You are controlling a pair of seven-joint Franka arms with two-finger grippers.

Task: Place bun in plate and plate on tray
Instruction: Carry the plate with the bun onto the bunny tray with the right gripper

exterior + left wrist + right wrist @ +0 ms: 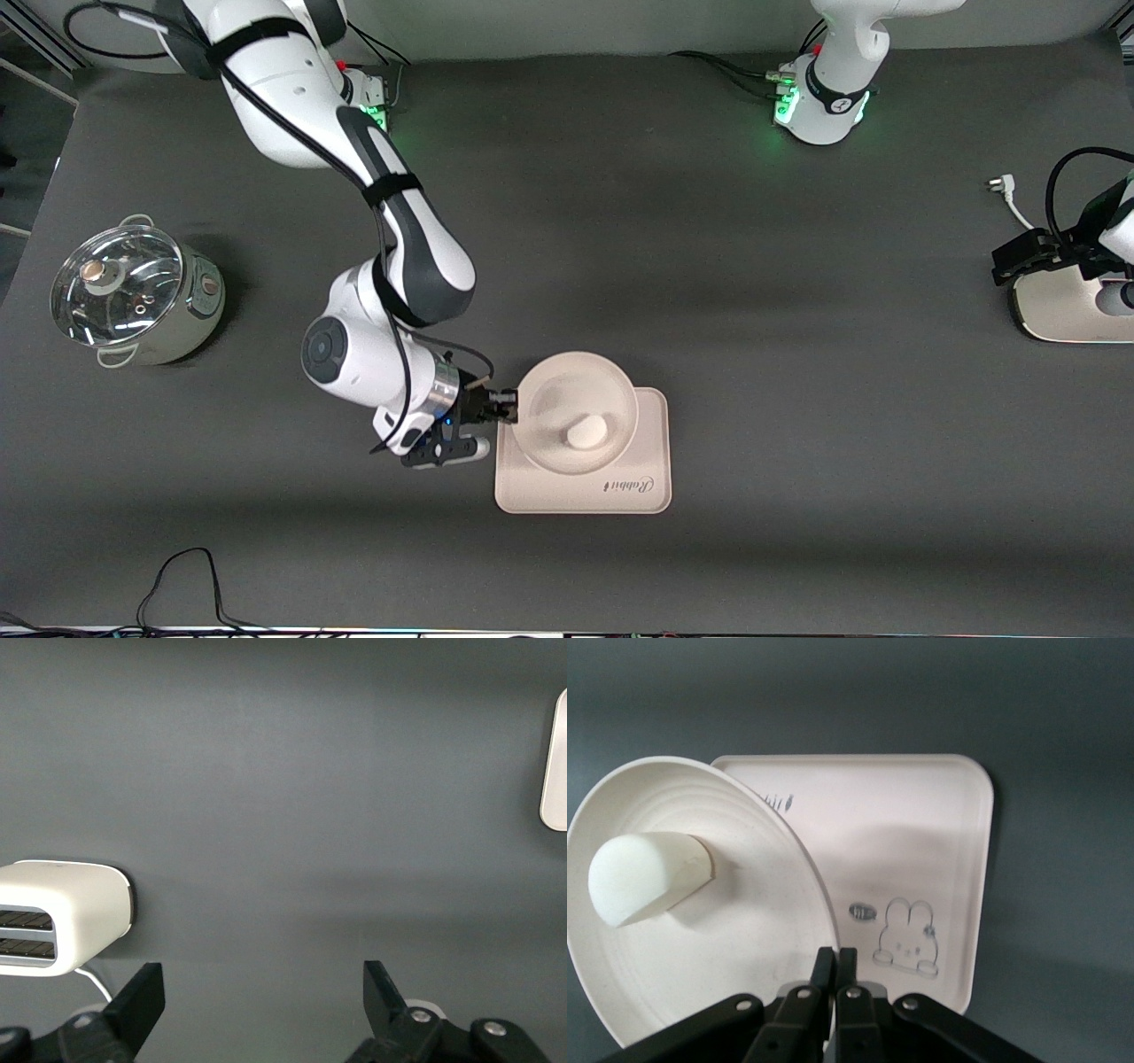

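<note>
The bun (586,431) lies in the round cream plate (567,381). The plate is over the tray (620,492) with the "Rabbit" lettering and overhangs the tray's edge farther from the front camera. My right gripper (509,408) is shut on the plate's rim at the side toward the right arm's end. In the right wrist view the gripper (835,958) pinches the rim, and the plate (744,948) looks tilted above the tray (904,833), with the bun (647,875) resting in it. My left gripper (1005,264) waits open and empty over the table by the toaster, and also shows in the left wrist view (264,992).
A steel pot with a glass lid (133,297) stands at the right arm's end of the table. A white toaster (1063,310) stands at the left arm's end, with its plug (1001,186) lying near it. The toaster (62,912) and a tray edge (556,762) show in the left wrist view.
</note>
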